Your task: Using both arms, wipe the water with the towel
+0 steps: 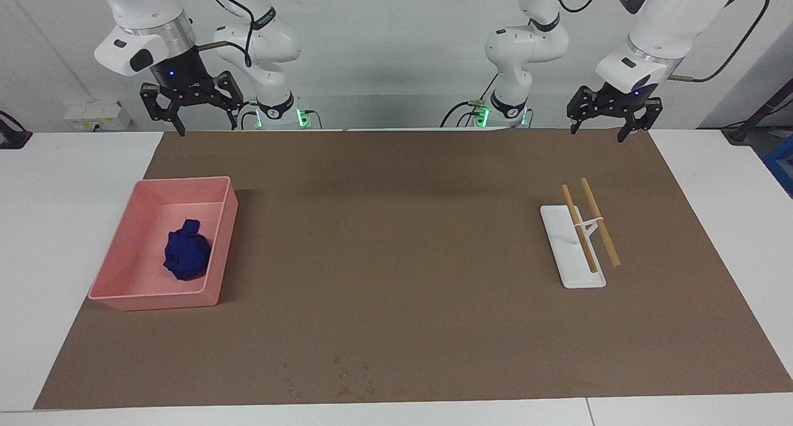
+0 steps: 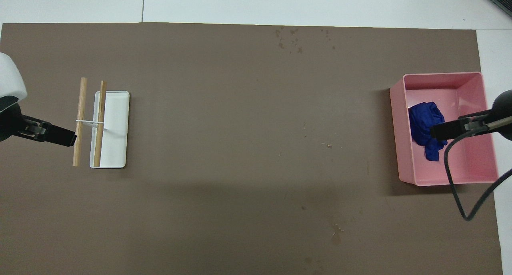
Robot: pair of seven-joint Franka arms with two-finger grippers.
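Note:
The deep-blue towel (image 1: pixel 187 257) (image 2: pixel 424 125) lies crumpled in a pink tray (image 1: pixel 155 302) (image 2: pixel 440 76) toward the right arm's end of the table. A patch of small water drops (image 1: pixel 347 373) (image 2: pixel 290 39) marks the brown mat near the edge farthest from the robots. My right gripper (image 1: pixel 207 127) (image 2: pixel 436 131) hangs open high over the tray, well above the towel and touching nothing. My left gripper (image 1: pixel 596 134) (image 2: pixel 70 139) is open too, raised over the mat beside the wooden sticks, and the left arm waits.
A white tray (image 1: pixel 573 262) (image 2: pixel 116 127) with two wooden sticks (image 1: pixel 591 225) (image 2: pixel 82 119) resting across a small rack stands toward the left arm's end. The brown mat (image 1: pixel 396 240) covers most of the white table. A black cable (image 2: pixel 456 191) hangs from the right wrist.

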